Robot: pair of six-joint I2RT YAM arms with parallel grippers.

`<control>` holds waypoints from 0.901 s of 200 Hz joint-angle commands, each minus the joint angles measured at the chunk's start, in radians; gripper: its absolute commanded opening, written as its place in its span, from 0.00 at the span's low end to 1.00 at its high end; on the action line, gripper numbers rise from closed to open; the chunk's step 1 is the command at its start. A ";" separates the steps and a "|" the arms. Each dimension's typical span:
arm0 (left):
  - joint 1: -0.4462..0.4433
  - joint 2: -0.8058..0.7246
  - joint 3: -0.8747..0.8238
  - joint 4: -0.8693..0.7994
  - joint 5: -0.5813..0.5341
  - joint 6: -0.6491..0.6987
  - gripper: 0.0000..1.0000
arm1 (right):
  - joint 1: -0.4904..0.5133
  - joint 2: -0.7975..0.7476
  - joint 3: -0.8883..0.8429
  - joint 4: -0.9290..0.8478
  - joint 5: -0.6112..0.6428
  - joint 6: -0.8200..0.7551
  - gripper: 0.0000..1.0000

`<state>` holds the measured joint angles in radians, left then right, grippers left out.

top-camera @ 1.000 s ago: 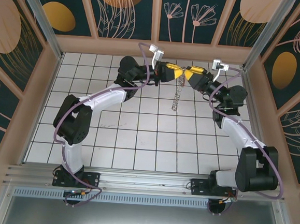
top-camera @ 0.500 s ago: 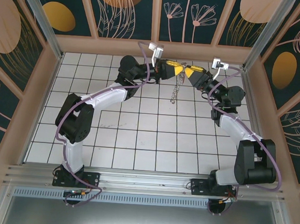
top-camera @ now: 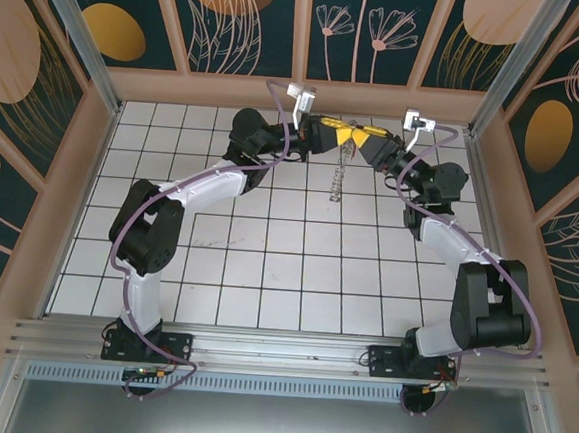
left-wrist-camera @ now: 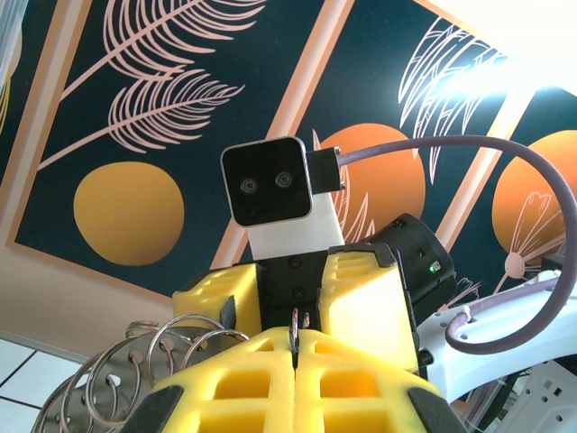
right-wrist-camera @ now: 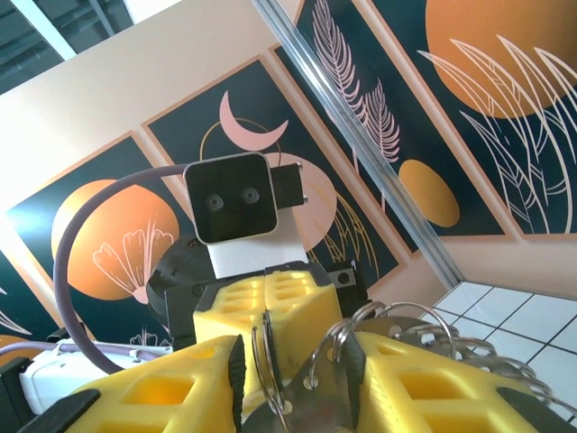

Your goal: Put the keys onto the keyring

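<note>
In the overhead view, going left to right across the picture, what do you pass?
left arm's elbow → left wrist camera → left gripper → right gripper → right wrist camera → right arm's elbow. The keyring hangs where the grippers meet, so its place is unclear.

A white tiled bench ruled with dark lines (top-camera: 265,275) is enclosed by dark teal wall panels painted with orange discs and pale leaves (top-camera: 383,43), which are set in pale tan frames (top-camera: 301,27).
</note>
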<state>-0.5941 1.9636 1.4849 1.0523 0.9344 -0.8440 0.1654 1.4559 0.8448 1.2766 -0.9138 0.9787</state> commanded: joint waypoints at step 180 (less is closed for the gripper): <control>0.006 0.009 0.026 0.052 -0.050 -0.020 0.00 | 0.007 0.035 0.018 0.044 0.052 0.020 0.00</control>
<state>-0.5873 1.9839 1.4849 1.0653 0.9009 -0.8696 0.1658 1.4765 0.8513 1.2907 -0.8833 0.9829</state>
